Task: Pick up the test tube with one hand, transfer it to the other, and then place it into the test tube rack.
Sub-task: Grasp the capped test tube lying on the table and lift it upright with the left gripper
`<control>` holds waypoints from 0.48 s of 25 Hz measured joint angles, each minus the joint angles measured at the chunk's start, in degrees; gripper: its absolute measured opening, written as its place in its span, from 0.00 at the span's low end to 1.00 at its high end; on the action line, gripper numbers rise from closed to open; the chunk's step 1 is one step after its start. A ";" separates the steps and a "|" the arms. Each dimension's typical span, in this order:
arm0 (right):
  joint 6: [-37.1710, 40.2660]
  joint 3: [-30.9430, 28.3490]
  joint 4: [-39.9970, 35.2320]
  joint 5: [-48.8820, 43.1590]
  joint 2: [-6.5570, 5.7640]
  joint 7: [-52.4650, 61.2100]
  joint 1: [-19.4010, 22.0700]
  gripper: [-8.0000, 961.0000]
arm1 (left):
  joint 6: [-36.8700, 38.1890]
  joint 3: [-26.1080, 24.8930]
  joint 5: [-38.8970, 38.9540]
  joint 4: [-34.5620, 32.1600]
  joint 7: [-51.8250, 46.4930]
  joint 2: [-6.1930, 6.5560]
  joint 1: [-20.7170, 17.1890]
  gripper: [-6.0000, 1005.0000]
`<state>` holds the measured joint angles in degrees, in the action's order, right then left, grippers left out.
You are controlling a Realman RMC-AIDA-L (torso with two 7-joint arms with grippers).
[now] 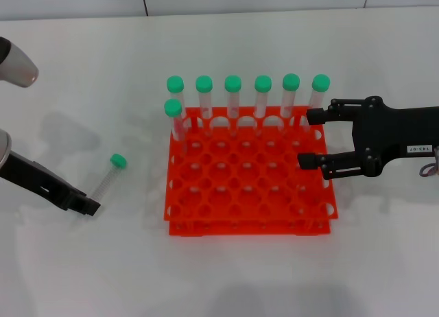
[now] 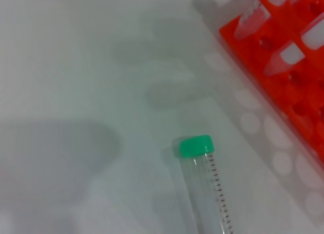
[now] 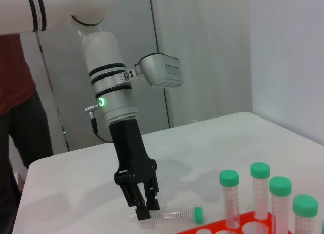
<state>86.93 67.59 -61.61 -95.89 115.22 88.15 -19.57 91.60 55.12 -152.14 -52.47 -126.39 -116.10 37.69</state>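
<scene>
The test tube [image 1: 106, 178] lies on the white table left of the rack, its green cap pointing away from me; the left wrist view shows the test tube [image 2: 207, 188] close up. My left gripper [image 1: 88, 205], black and without a label, sits low at the tube's bottom end. In the right wrist view this left gripper [image 3: 142, 213] has its fingers drawn close together around that end of the tube [image 3: 172, 213]. My right gripper [image 1: 306, 137], with a white label, hovers open over the right edge of the red-orange test tube rack [image 1: 206, 214], holding nothing.
Several green-capped tubes [image 1: 233, 97] stand along the rack's back row, and one more [image 1: 173, 118] stands in the second row at the left. The rack [image 2: 283, 87] lies close to the lying tube. A person stands beyond the table's far left.
</scene>
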 joint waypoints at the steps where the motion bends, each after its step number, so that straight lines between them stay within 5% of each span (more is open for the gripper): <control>1: 0.00 0.00 0.00 0.00 0.00 0.00 0.00 0.84 | 0.02 0.17 0.00 0.00 0.00 0.00 0.01 0.36; 12: -0.10 0.00 0.08 0.00 0.00 0.00 0.06 0.84 | 0.17 0.43 -0.67 0.02 0.00 0.04 0.01 0.33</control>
<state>86.83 67.59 -61.53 -95.89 115.22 88.15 -19.51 91.76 55.55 -152.82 -52.45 -126.39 -116.06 37.71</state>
